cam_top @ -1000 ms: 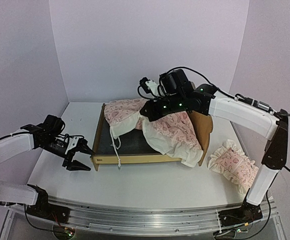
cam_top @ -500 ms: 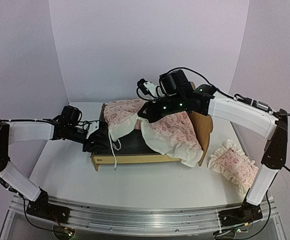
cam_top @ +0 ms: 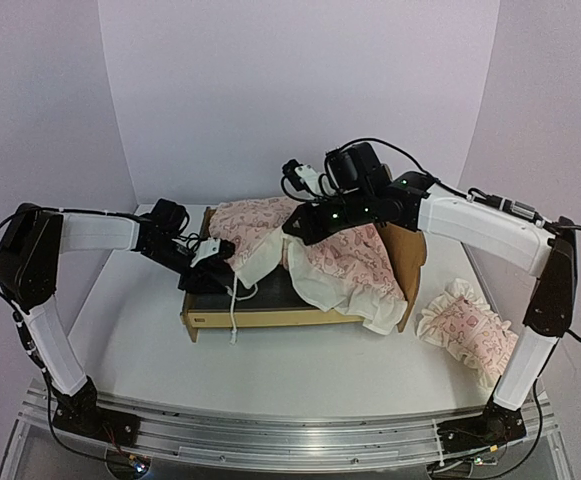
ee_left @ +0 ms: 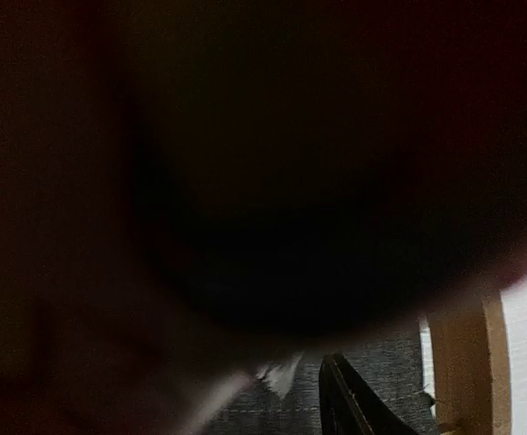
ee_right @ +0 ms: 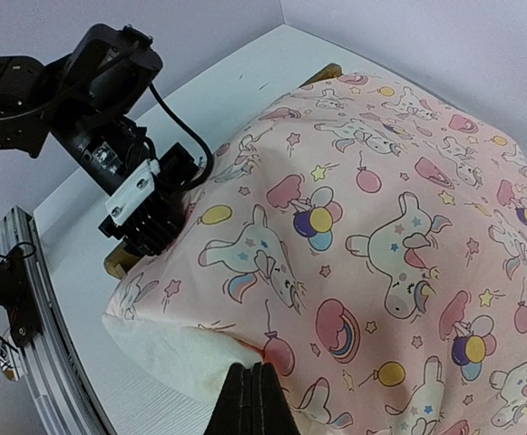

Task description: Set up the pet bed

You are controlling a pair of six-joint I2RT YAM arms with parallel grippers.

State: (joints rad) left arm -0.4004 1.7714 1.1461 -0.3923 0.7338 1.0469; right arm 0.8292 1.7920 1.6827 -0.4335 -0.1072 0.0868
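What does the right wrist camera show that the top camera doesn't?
Only the right wrist view: the print on the quilt up close, with unicorns, balloons and rainbows, and the tips of the right gripper shut on the quilt's edge. Only the top view: the ruffled pillow lying on the table to the right of the pet bed, the bed's whole frame, and both arms in full. Both: the quilt held up over the bed, with the left gripper tucked in at its left edge.
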